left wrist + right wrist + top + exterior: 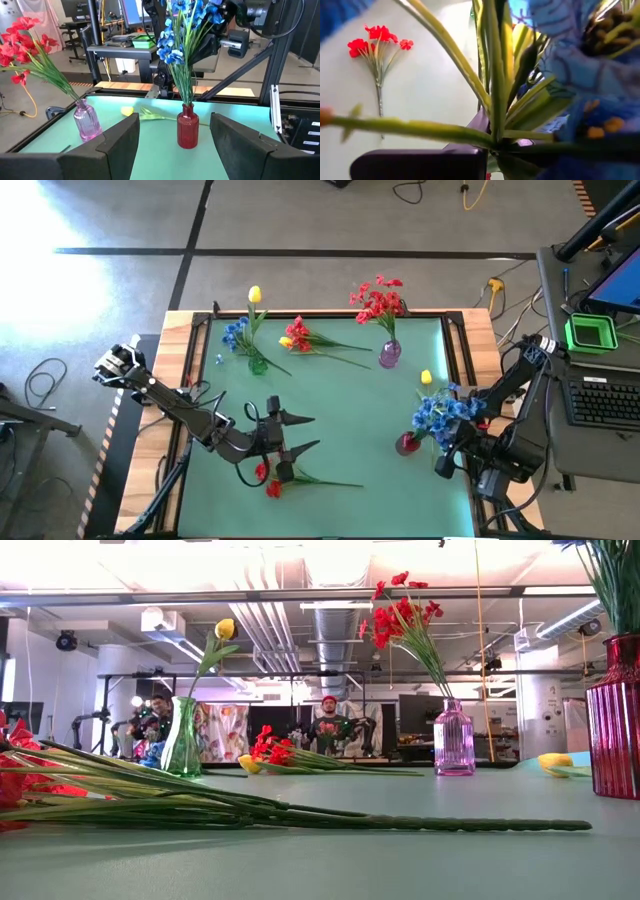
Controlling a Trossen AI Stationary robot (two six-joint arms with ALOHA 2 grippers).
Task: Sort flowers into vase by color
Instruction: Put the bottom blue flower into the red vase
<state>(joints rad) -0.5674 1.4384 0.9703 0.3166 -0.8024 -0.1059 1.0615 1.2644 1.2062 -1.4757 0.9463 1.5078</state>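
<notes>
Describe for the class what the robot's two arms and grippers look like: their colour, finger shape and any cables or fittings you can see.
Both arms are dark, almost black, built of jointed segments. The left gripper has two flat, pointed black fingers, broad and wedge-shaped up close. The left arm has a pale grey fitting at its base end, and thin black cables loop beside it. The right gripper is equally dark, its arm bulkier.
</notes>
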